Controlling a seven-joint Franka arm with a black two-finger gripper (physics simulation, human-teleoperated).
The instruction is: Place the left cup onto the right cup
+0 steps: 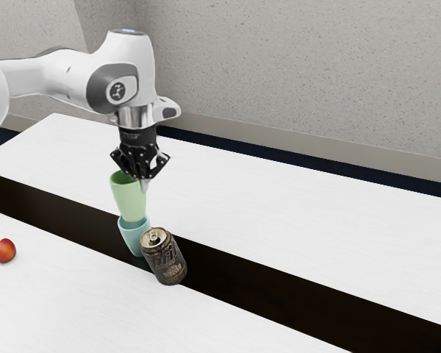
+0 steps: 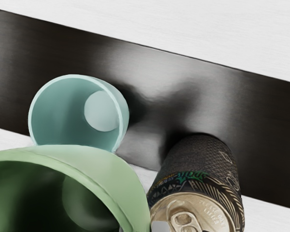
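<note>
Pinching the green cup (image 1: 127,198) at its rim with the gripper (image 1: 142,179): narrow, one finger to each side of the wall, closed on it. Holding it upright, mouth up, off the table (image 1: 316,213) and over the teal cup (image 1: 132,235), which stands on the dark strip (image 1: 279,283) running across the white top.

By the look of it, well past the pick and the carry, and near the end. From the side, green base at the teal rim or a shade above; cannot tell whether touching. From the wrist, teal mouth wide open with its floor bare, and the green rim off to one side of it, so not seated yet and perhaps not quite centred. Left to do, as a judgement: line up base over mouth, lower until the green cup settles, release, draw straight up.

Tight on one side. Can (image 1: 165,259) just beside the teal cup, toward the camera and the exterior view's right, touching it or nearly so, with its top at or above the teal rim's level. Little margin there: any sideways drift during the descent could knock the can or tip the teal cup against it. Safer straight down and straight back up. Open white top beyond the strip on the far side, and more in front. Apple (image 1: 3,251) well apart at the exterior view's left, out of the way.
</note>
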